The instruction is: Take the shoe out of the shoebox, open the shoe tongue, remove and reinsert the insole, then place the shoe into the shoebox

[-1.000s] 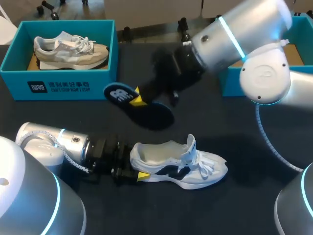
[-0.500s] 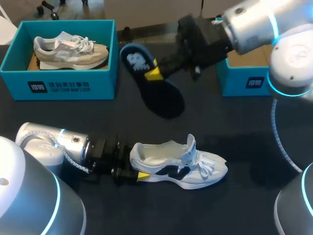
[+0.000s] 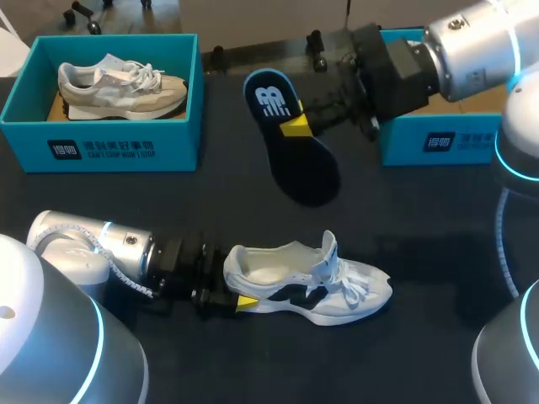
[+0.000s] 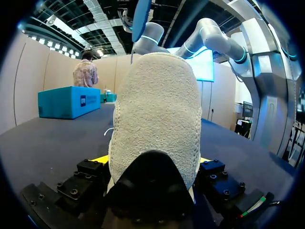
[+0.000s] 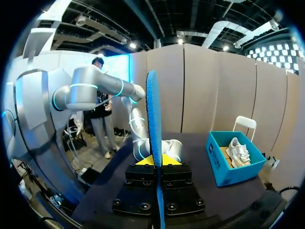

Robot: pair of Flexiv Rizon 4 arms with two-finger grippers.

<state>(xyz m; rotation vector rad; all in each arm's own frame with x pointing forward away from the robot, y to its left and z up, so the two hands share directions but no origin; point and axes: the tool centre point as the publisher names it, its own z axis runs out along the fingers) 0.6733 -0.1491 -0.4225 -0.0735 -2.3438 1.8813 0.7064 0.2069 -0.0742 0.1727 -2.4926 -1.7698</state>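
A white shoe (image 3: 316, 286) with dark side marks lies on its sole on the black table (image 3: 421, 252), toe to the right. My left gripper (image 3: 237, 290) is closed wide on its heel; in the left wrist view the fuzzy heel (image 4: 155, 109) fills the gap between both fingers (image 4: 101, 160). My right gripper (image 3: 295, 128) is shut on a dark blue insole (image 3: 299, 164) with a white logo, held in the air above the table's middle. In the right wrist view the insole (image 5: 153, 109) stands edge-on between the fingers of that gripper (image 5: 156, 162).
A teal shoebox (image 3: 25, 114) at the back left holds a beige shoe (image 3: 118, 84). A second teal shoebox (image 3: 438, 141) stands at the back right, partly behind my right arm.
My right arm has carried the insole up and to the right, turning it more upright. The left arm and the white shoe have stayed still.
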